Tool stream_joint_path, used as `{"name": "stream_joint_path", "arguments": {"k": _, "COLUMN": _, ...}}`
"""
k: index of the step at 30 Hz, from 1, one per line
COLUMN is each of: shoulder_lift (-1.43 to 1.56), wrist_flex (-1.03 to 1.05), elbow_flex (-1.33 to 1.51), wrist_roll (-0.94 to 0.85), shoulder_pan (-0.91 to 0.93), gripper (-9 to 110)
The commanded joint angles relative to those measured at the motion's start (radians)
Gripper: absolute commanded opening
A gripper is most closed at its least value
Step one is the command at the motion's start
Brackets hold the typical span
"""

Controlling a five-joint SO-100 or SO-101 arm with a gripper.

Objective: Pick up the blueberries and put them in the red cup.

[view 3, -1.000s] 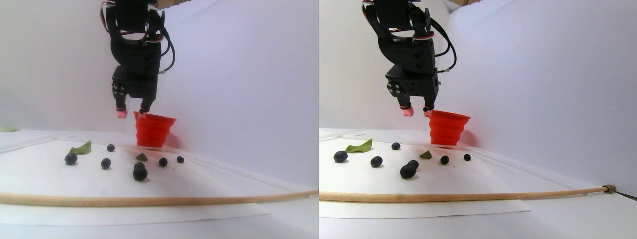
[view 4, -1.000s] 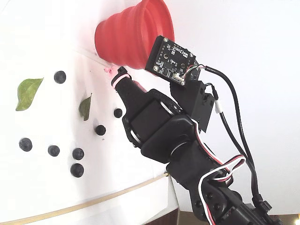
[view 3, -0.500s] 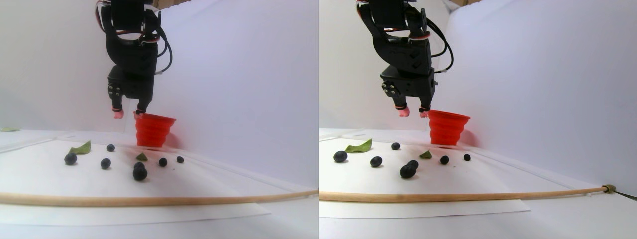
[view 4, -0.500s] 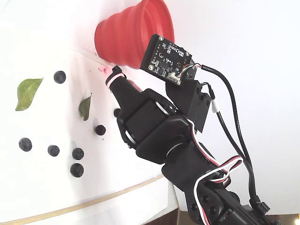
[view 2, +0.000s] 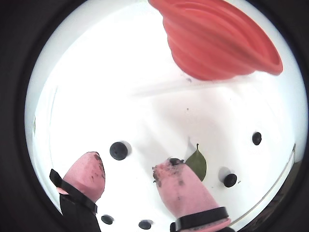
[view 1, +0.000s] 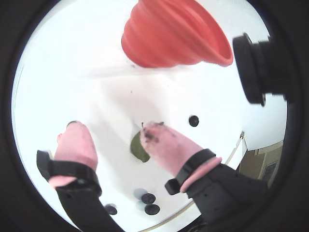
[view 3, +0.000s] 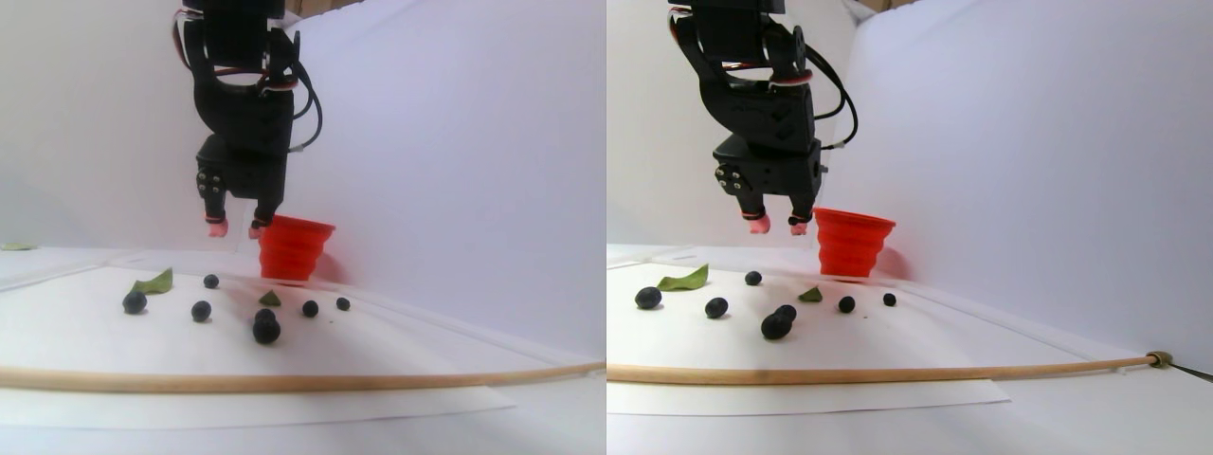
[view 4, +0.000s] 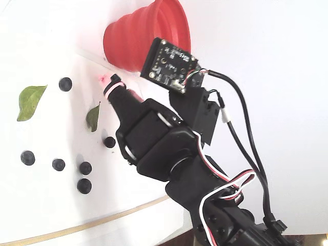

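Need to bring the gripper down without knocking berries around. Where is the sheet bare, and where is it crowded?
Stereo pair view: bare between the blueberries and the wooden stick, and right of the red cup toward the wall. Crowded among the berries and small leaf under the open gripper.

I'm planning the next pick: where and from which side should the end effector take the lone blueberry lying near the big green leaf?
Come straight down from above and close the pink fingertips across the middle of the small round dark blueberry. It lies on flat white paper, apart from the large green leaf, with bare space on either side for the open end effector.
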Motion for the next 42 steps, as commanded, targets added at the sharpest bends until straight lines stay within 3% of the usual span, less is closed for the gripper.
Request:
{"name": "stream_joint_path", "arguments": {"k": 1, "shoulder_lift": 0.020, "wrist_flex": -0.028, "elbow_flex": -0.052, "wrist_roll": 0.006, "shoulder_pan": -0.003, "gripper": 20}}
{"name": "stream_joint_path", "arguments": {"k": 42, "shoulder_lift": -0.201, "wrist_flex": -0.057, "elbow_flex": -0.221, "wrist_roll": 0.041, "shoulder_pan": -0.052, "gripper": 20}}
